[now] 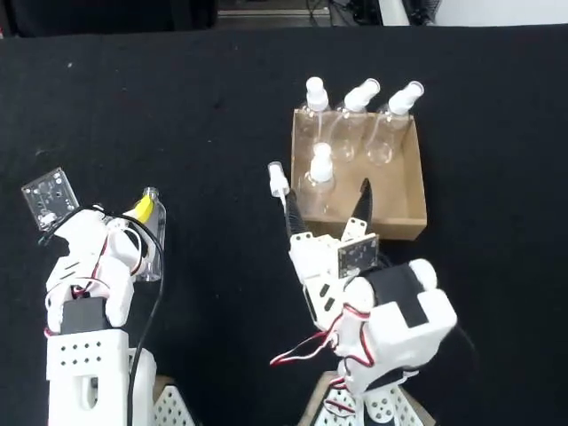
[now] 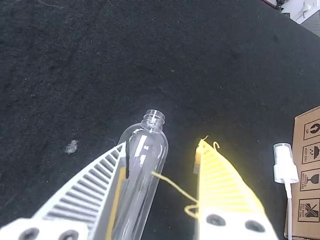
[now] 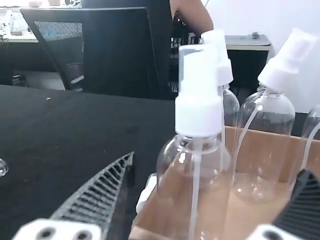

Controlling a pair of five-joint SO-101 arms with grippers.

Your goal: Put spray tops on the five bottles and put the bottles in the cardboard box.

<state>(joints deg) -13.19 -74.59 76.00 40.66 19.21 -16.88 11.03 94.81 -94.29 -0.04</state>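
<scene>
A clear bottle without a top lies between the fingers of my left gripper. In the left wrist view this bottle rests against the white finger, a gap separates it from the yellow finger, and the left gripper is open. A loose spray top lies just left of the cardboard box. Several capped bottles stand in the box. My right gripper is open at the box's near wall, around the nearest capped bottle.
Black cloth covers the table. The loose spray top and the box's side appear at the edge of the left wrist view. Both arm bases stand at the near edge. Open cloth lies to the far left and right of the box.
</scene>
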